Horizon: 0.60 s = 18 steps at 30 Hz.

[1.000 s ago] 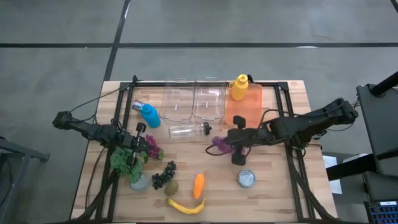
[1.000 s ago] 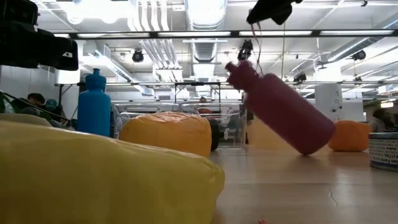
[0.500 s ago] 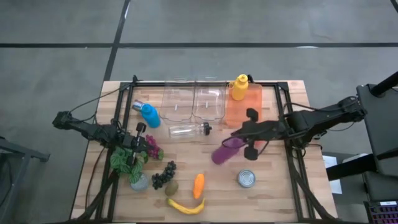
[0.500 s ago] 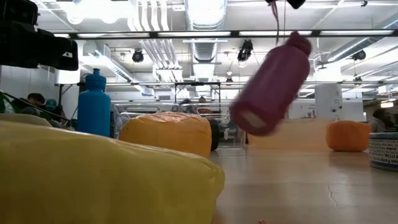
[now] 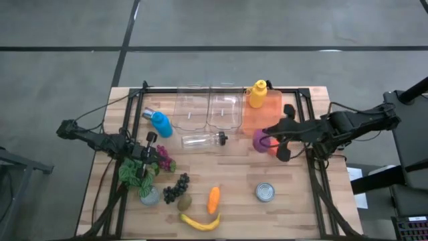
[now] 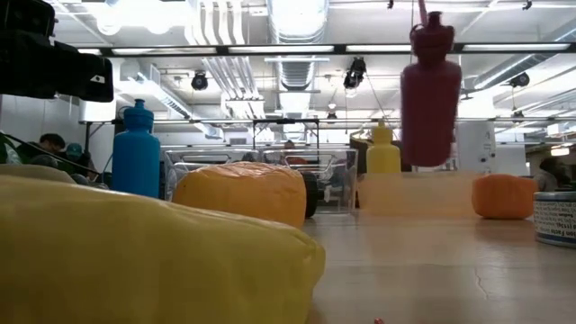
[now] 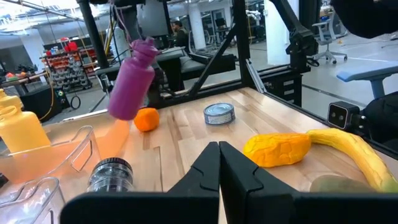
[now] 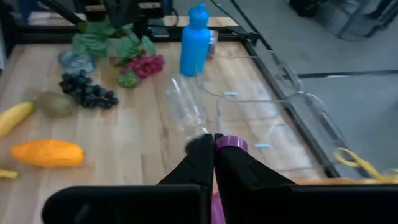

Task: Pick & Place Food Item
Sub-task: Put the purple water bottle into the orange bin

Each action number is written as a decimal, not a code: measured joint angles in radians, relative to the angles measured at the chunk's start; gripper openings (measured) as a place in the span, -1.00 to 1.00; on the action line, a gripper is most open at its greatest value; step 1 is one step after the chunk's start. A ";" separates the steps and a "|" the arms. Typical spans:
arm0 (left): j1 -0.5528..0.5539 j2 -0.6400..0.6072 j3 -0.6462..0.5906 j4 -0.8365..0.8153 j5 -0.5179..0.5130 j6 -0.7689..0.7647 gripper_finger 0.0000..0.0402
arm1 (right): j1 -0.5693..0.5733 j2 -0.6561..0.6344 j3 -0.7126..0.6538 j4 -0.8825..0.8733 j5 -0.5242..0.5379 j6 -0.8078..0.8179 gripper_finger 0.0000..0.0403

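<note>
While the right fingers (image 5: 273,137) stay pinched on its loop, the purple bottle (image 6: 430,88) hangs upright below them.

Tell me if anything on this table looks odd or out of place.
The purple bottle hangs upright in the air, dangling from the right claw, well clear of the table. A clear bottle lies on its side near the clear bins. Nothing looks spilled.

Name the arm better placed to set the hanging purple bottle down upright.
Right. The right gripper is shut on the purple plastic bottle, which hangs upright above the wooden table. The left gripper sits shut, far across by the green leaves.
</note>
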 joint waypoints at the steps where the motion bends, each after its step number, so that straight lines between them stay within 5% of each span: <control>1: 0.000 0.000 0.000 0.000 0.000 0.000 -0.99 | -0.001 -0.007 0.009 -0.021 0.008 -0.001 -0.96; 18: 0.000 0.000 0.000 0.000 0.000 0.000 -0.99 | -0.053 -0.007 0.151 -0.121 0.270 -0.006 -0.96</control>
